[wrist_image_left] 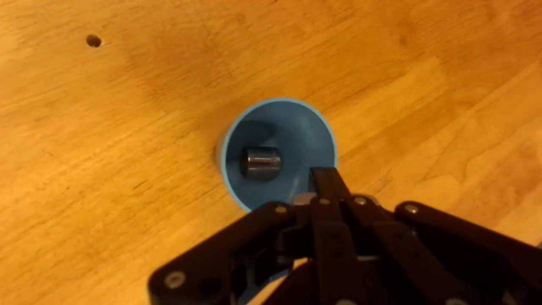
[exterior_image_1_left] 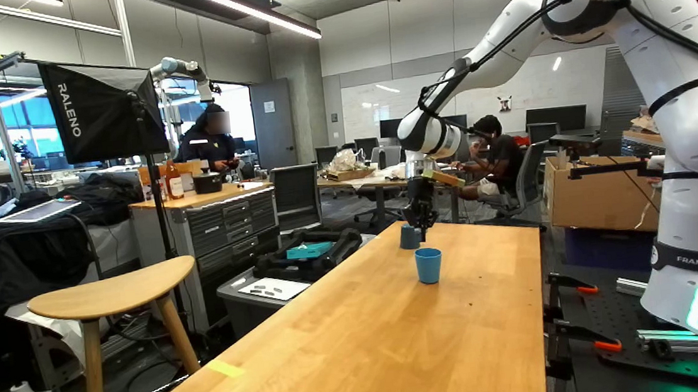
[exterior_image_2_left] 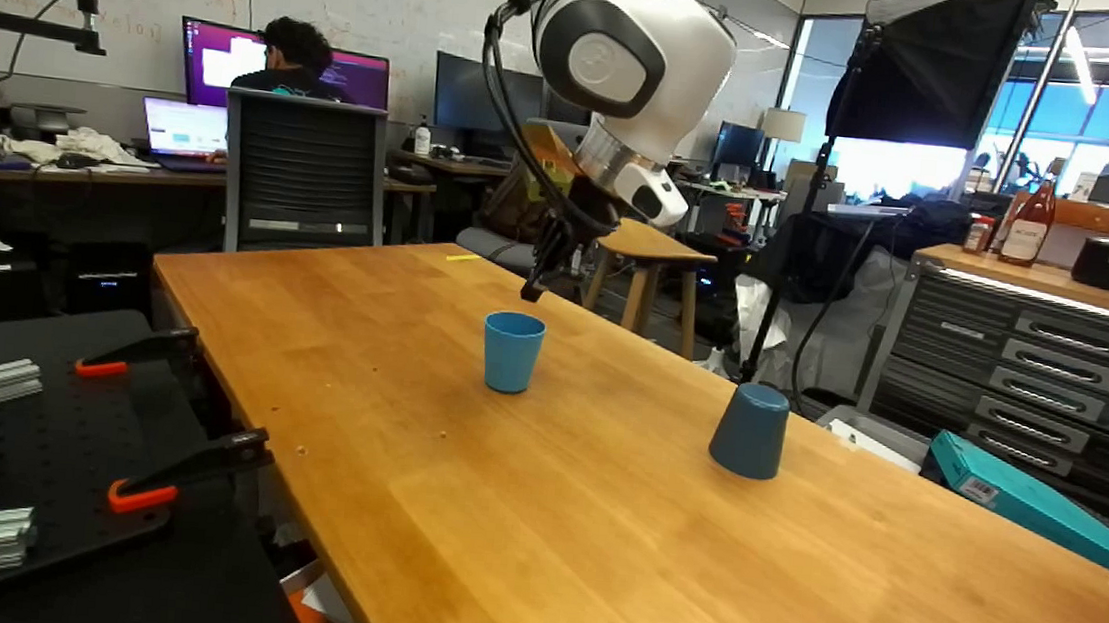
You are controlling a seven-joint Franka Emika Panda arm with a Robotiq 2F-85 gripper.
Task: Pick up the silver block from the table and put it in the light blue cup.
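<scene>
The light blue cup point(exterior_image_1_left: 429, 266) stands upright on the wooden table and shows in both exterior views point(exterior_image_2_left: 510, 356). In the wrist view I look down into the cup point(wrist_image_left: 311, 135). The silver block point(wrist_image_left: 263, 163), a short shiny cylinder, lies on its side inside the cup. The cup's walls hide it in both exterior views. My gripper point(wrist_image_left: 325, 173) has its fingertips pressed together with nothing between them. In the wrist view the tips overlap the cup's rim. In both exterior views the gripper point(exterior_image_1_left: 423, 230) points down and is above the cup's height point(exterior_image_2_left: 533, 290).
A darker blue cup point(exterior_image_1_left: 409, 237) stands upside down near the table's edge, also seen in an exterior view point(exterior_image_2_left: 750, 434). A wooden stool point(exterior_image_1_left: 114, 289) and a bin with a teal box point(exterior_image_1_left: 308, 251) stand beside the table point(exterior_image_2_left: 417, 500). Clamps point(exterior_image_2_left: 189, 470) sit at the robot's side.
</scene>
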